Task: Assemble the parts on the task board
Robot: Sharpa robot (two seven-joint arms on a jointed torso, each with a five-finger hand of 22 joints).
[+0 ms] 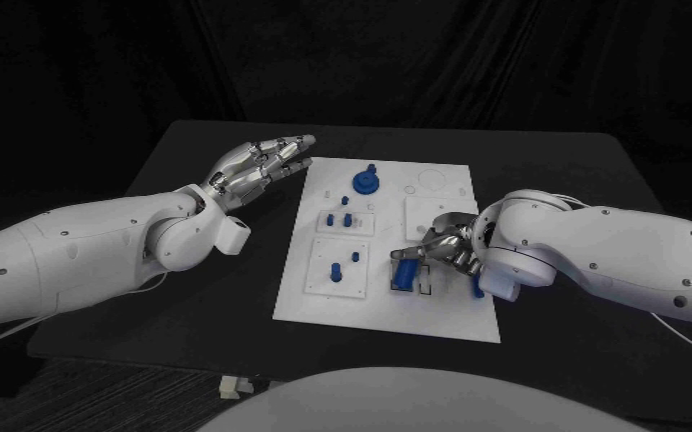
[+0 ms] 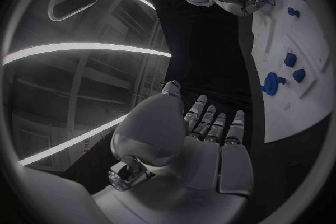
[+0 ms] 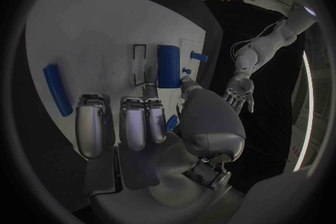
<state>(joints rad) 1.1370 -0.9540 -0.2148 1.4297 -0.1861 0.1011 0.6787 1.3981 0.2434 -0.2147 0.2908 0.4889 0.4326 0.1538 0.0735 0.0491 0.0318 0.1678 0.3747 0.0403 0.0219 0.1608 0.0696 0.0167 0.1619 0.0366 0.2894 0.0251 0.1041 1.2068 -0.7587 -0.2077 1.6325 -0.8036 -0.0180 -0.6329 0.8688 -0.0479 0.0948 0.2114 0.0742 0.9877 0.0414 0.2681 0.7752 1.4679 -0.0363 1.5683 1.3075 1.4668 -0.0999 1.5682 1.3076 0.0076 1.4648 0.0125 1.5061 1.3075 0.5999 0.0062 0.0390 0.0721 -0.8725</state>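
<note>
**Right hand at a blue block on the board**

Head view: the task board (image 1: 325,297) lies mid-table. The left hand (image 1: 264,171) hovers left of it, fingers straight, empty. The right hand (image 1: 447,245) hovers over a blue block (image 1: 407,273) near the board's right.

Left wrist view: palm flat, fingers apart.

Right wrist view: whether the fingers (image 3: 134,123) grip the block, I cannot tell.

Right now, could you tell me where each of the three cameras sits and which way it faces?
Head view: from the robot's head, down onto the task board; both arms show, left hand and right hand.
Left wrist view: behind the left hand, which hangs beside the board with its fingers apart.
Right wrist view: behind the right hand, facing the board, fingers at a blue block.
All three share the board; each wrist view also catches the other hand.
</note>
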